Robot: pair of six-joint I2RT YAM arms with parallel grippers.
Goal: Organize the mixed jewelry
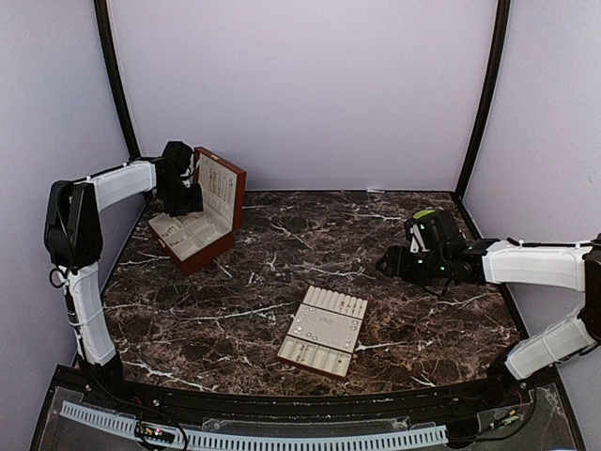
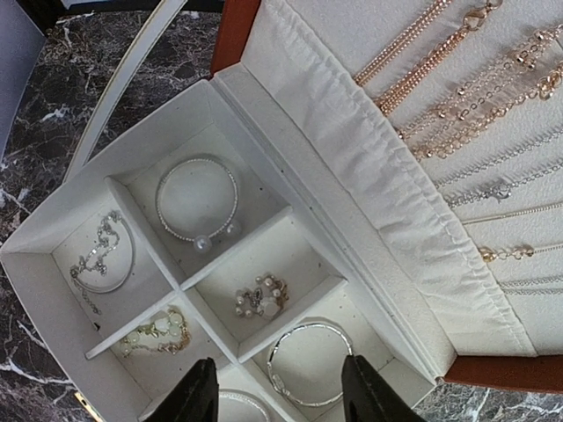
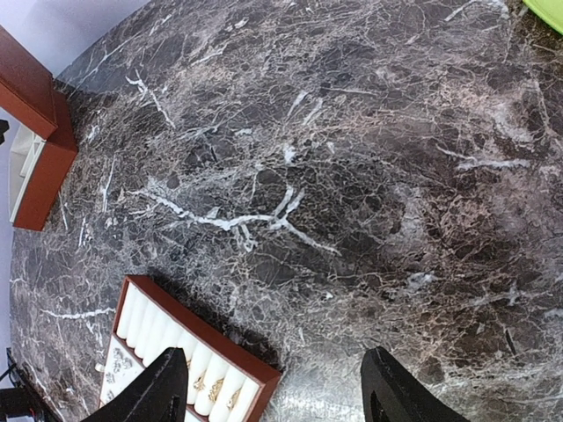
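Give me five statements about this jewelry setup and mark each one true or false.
1. The wooden box stands open. True.
2. The slotted tray lies on the table, apart from the box. True.
3. The left hand hovers over the tray. False: it is over the box's compartments.
4. The right hand grips a necklace. False: its fingers are apart with nothing between them.
5. Chains lie against the inside of the box's lid. True.
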